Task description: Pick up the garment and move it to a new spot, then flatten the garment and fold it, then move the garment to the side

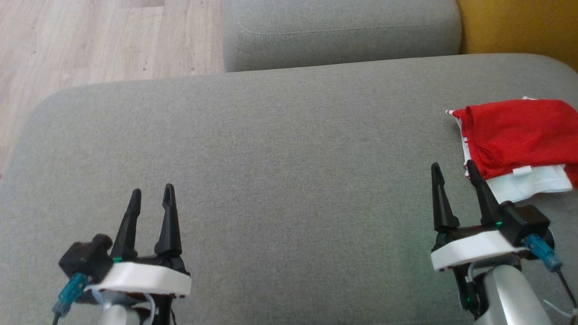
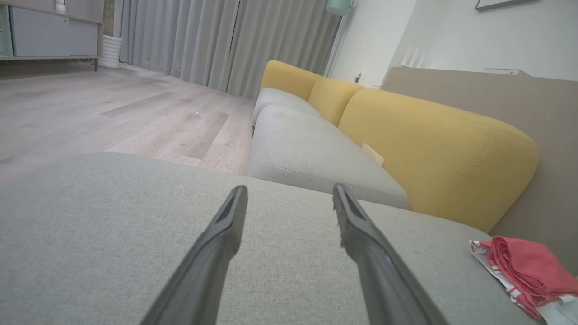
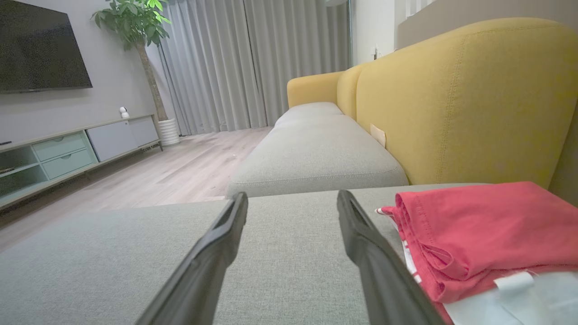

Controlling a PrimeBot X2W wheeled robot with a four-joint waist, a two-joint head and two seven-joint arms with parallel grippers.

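The garment [image 1: 519,135] is a red and white cloth, folded into a compact bundle at the right edge of the grey sofa seat [image 1: 280,158]; it also lies at the lower right as the garment [image 2: 528,271] and the garment [image 3: 487,234]. My right gripper [image 1: 454,169] is open and empty, its fingers just left of the bundle's near corner. My left gripper [image 1: 151,194] is open and empty at the lower left, far from the cloth. Both fingers pairs hover above bare cushion, seen as left gripper [image 2: 289,192] and right gripper [image 3: 291,198].
A second grey seat cushion [image 1: 338,31] adjoins at the back, with a yellow backrest [image 3: 460,104] along the right. Wooden floor [image 1: 90,40] lies beyond the seat's left edge. A TV stand [image 3: 58,153] and potted plant [image 3: 135,27] stand across the room.
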